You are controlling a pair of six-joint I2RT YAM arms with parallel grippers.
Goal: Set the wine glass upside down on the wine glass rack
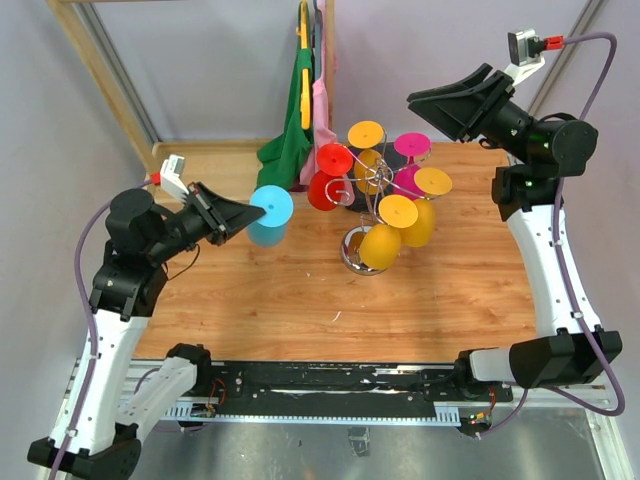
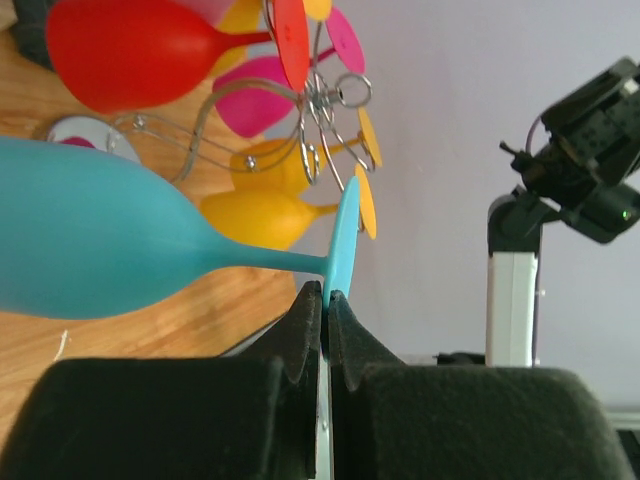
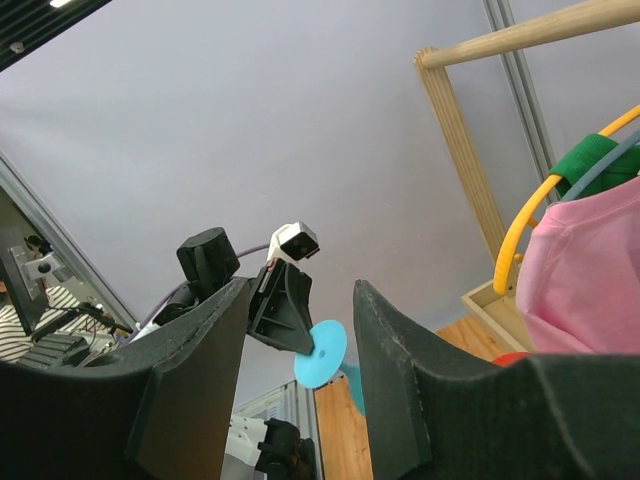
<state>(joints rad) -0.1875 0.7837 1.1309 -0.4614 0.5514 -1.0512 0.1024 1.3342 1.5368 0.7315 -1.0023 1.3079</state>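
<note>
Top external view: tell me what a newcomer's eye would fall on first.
The wine glass rack stands at the far centre of the table, its chrome arms crowded with red, yellow and magenta glasses hanging upside down. To its left, the left gripper pinches the foot of a blue wine glass, apart from the rack. The right gripper hangs open and empty at far right.

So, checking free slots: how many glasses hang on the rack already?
5 on the rack: red glass at left, magenta glass at back right, yellow glasses at back, right and front; others may be hidden.
</note>
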